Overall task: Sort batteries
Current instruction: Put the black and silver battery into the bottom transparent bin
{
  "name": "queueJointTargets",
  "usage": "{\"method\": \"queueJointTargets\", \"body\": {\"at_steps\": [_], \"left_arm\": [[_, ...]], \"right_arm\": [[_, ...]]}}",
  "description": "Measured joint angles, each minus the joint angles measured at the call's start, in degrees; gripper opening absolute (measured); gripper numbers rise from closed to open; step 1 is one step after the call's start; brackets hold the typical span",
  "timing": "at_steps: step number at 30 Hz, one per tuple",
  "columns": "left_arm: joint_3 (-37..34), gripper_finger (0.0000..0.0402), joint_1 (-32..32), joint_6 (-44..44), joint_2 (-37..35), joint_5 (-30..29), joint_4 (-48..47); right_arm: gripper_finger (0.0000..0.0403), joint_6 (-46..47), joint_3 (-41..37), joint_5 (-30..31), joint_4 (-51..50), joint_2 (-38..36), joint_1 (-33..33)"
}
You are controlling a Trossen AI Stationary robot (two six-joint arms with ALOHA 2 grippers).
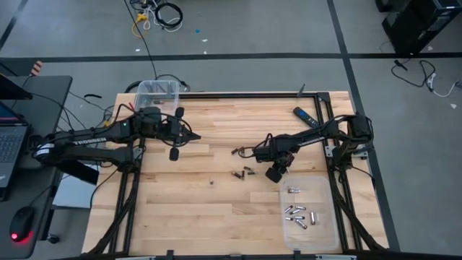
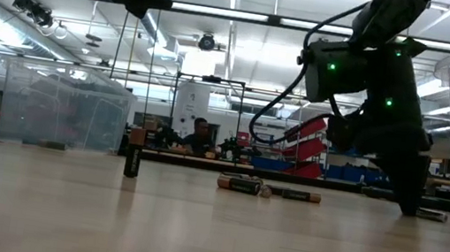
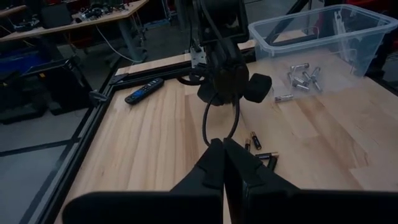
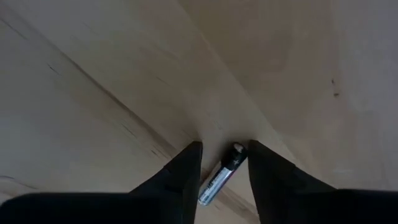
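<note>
A silvery battery (image 4: 222,175) with a black end lies on the wooden table, and my right gripper (image 4: 225,148) points down over it, open, with one finger on each side; I cannot tell whether either finger touches it. In the high view this gripper (image 1: 260,153) is at mid-table. Dark batteries (image 1: 242,173) lie to the left of it, and one (image 2: 132,161) stands upright on its end. Several silvery batteries (image 1: 298,212) lie in a clear bin (image 1: 321,224) at the near right. My left gripper (image 1: 195,136) hangs shut and empty above the table's left half.
A second clear bin (image 1: 157,92) stands at the far left corner. A black-and-blue remote (image 1: 304,115) lies at the far right. A black frame (image 1: 245,94) rims the table. Bare wood stretches across the near left. A person sits in the room beyond (image 2: 199,136).
</note>
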Motion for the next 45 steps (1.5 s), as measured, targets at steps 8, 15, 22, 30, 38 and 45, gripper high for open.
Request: {"method": "queueJointTargets", "body": {"at_steps": [8, 15, 22, 30, 38, 45], "left_arm": [[0.0, 0.0, 0.0, 0.0, 0.0, 0.0, 0.0], [0.0, 0.0, 0.0, 0.0, 0.1, 0.0, 0.0], [0.0, 0.0, 0.0, -0.4, 2.4, 0.0, 0.5], [-0.1, 0.0, -0.4, -1.2, 9.7, 5.1, 6.6], [-0.1, 0.0, -0.8, -2.3, 18.3, 14.3, 21.9], [0.1, 0.0003, -2.0, -8.8, 25.7, 18.4, 38.8]], "right_arm": [[0.0037, 0.6, -0.1, -1.4, 1.0, 0.1, -0.5], [0.0014, -0.8, 0.0, -1.2, 1.5, 0.1, -1.3], [0.0005, -4.2, 4.7, 6.3, 6.2, -3.3, -1.2], [0.0001, -11.0, 3.1, 11.3, 27.9, -16.2, 1.3], [0.0, -30.4, -7.3, 15.3, 74.9, -21.3, 6.8], [0.0, -45.9, -15.1, 13.4, 112.6, -16.1, 7.7]]}}
